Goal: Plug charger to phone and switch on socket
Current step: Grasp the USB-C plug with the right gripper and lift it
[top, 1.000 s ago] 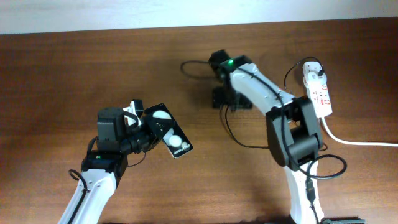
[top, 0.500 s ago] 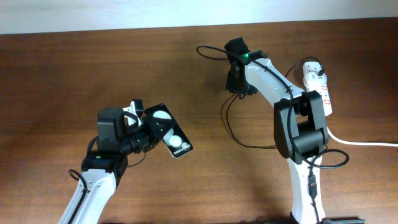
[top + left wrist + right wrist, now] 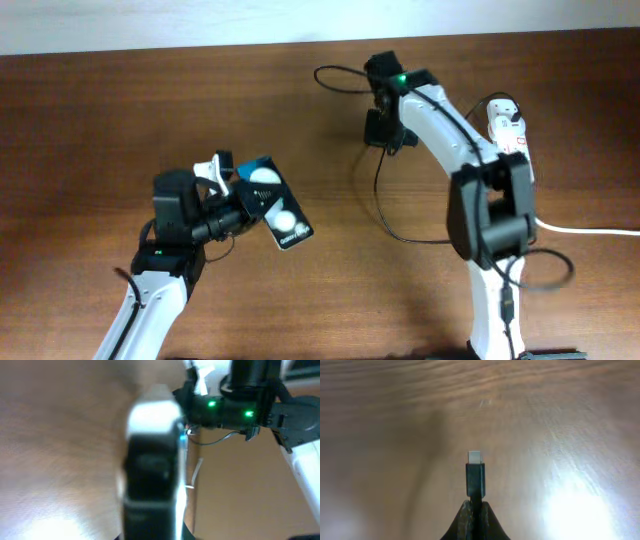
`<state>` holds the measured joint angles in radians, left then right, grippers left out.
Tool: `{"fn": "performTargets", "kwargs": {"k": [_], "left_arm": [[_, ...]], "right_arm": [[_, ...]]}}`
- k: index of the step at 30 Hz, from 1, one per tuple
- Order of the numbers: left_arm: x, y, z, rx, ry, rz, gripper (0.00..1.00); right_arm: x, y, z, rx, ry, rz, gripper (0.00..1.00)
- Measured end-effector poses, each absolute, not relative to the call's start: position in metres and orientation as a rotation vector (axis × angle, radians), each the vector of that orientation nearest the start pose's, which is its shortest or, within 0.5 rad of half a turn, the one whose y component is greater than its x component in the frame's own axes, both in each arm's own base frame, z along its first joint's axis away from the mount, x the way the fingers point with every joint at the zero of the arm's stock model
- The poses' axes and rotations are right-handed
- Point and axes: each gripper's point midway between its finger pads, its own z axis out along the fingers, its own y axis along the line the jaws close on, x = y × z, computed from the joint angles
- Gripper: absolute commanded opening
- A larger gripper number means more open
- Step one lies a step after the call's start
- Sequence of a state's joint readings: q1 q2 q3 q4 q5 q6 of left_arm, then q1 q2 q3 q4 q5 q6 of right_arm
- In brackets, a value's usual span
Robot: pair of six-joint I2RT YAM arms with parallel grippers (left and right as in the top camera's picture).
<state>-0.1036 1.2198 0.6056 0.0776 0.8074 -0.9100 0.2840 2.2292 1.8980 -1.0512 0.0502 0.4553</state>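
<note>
There were two arms over the tabletop (image 3: 100,120), each ending in one pincer. There was also one phone, one charger and one socket.

The left pincer (image 3: 238,192) was closed on the middle of the phone (image 3: 275,205), in the left half of the overhead view. The slab angled away towards the middle of the tabletop. Its glossy black face was up and showed two white round spots and a little white lettering at its outer end. From the left wrist camera the phone (image 3: 152,465) was only a blurred shape seen edge-on and very close. Beyond it, two green lights showed on the right arm (image 3: 235,407).

The right pincer (image 3: 474,509) was shut tight on the charger (image 3: 474,477), holding it by its small plug. The black body and the pale metal tip stuck out ahead of the fingers, above bare wood. Overhead, this pincer (image 3: 385,135) was at the far middle of the tabletop, well apart from the phone. One thin black cable (image 3: 377,190) looped away from it. One white adapter (image 3: 504,110) sat at the far end of the socket (image 3: 518,152), which lay at the right edge. A single thick white cord (image 3: 585,229) ran off to the right. Whether the switch was on could not be told.
</note>
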Motion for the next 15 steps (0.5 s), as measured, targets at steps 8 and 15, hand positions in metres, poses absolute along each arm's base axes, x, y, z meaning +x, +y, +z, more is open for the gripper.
{"fn": "performTargets", "kwargs": {"k": [8, 15], "left_arm": [[0.319, -0.183, 0.190, -0.092, 2.116, -1.668, 0.00], [0.317, -0.190, 0.213, -0.033, 2.040, -1.808, 0.00]], "right_arm": [[0.346, 0.117, 0.281, 0.105, 2.728, 0.318, 0.04], [0.221, 0.116, 0.353, -0.113, 2.582, 0.426, 0.04]]}}
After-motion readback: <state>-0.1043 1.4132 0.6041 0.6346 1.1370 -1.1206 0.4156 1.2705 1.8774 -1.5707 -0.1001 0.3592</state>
